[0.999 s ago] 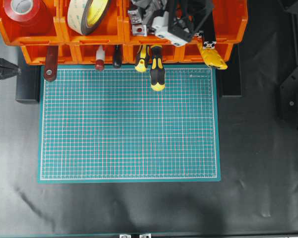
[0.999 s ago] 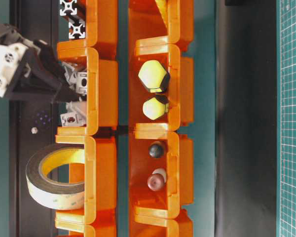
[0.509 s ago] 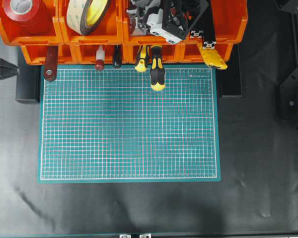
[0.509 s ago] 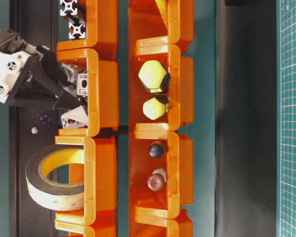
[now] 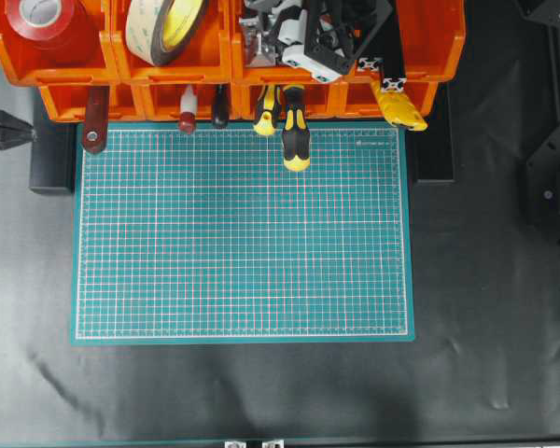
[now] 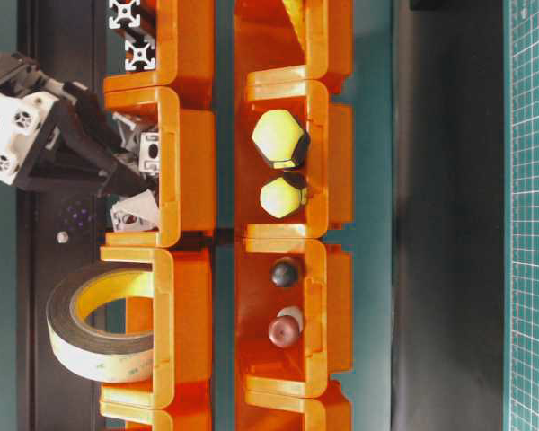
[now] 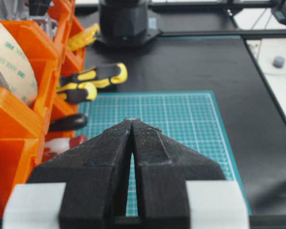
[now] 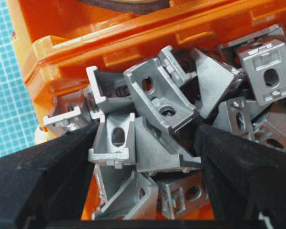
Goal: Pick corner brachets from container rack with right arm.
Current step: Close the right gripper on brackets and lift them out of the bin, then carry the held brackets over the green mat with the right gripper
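Several silver-grey corner brachets (image 8: 155,95) lie heaped in an orange rack bin (image 8: 109,43). My right gripper (image 8: 145,138) reaches down into that heap. Its black fingers (image 8: 62,162) press against the outer sides of two brachets (image 8: 115,136) that lie side by side, still resting on the pile. From overhead, the right gripper (image 5: 261,28) is in the third upper bin of the rack (image 5: 289,73); at table level it (image 6: 139,184) sits among the brachets (image 6: 151,153). My left gripper (image 7: 132,120) hangs shut and empty beside the rack, at the left edge (image 5: 28,133) of the overhead view.
A green cutting mat (image 5: 243,233) lies in front of the rack. Yellow-black screwdriver handles (image 5: 295,131) stick out of the lower bins over its far edge. Tape rolls (image 5: 168,28) fill the bins to the left, and black slotted bars (image 5: 385,58) the bin to the right.
The right gripper pushed further into the bracket bin and its jaws narrowed onto two brachets. One bracket at the bin's edge tipped onto its side. The left arm stayed still.
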### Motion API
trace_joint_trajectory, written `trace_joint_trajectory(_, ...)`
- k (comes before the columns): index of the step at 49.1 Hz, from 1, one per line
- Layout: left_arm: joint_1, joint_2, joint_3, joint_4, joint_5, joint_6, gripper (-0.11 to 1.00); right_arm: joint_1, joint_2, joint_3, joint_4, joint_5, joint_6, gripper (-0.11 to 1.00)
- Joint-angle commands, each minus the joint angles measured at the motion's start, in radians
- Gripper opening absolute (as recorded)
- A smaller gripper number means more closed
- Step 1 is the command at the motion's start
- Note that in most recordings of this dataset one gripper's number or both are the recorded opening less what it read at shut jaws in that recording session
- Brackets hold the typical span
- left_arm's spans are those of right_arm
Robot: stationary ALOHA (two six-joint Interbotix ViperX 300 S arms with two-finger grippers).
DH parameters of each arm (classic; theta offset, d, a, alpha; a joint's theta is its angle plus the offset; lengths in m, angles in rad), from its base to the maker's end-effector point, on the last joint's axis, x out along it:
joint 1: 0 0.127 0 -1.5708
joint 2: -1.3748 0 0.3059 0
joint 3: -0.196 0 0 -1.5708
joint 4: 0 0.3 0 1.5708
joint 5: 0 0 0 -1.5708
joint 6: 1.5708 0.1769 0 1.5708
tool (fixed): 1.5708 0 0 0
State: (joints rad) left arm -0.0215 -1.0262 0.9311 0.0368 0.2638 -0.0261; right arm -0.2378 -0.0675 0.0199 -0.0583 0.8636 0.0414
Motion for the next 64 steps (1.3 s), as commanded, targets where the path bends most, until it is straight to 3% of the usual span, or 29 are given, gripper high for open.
trace_joint_trajectory(1,-0.002,0.006,-0.032,0.002,-0.005,-0.003,0.00,0.028,-0.031,-0.043,0.006,-0.015,-0.003,0.63)
trace_joint_trajectory(20,0.002,-0.005,-0.035,0.002,-0.005,-0.002,0.00,0.072,-0.089,-0.135,0.000,-0.009,-0.005,0.63)
trace_joint_trajectory(30,0.002,-0.020,-0.038,0.002,0.000,0.000,0.00,0.161,-0.137,-0.135,-0.003,0.008,-0.006,0.63)
trace_joint_trajectory(48,-0.002,-0.032,-0.041,0.002,0.025,0.002,0.00,0.407,-0.236,0.011,-0.018,0.025,-0.002,0.63)
trace_joint_trajectory(64,-0.003,-0.038,-0.043,0.002,0.023,0.003,0.00,0.549,-0.118,0.137,-0.018,-0.121,0.000,0.63)
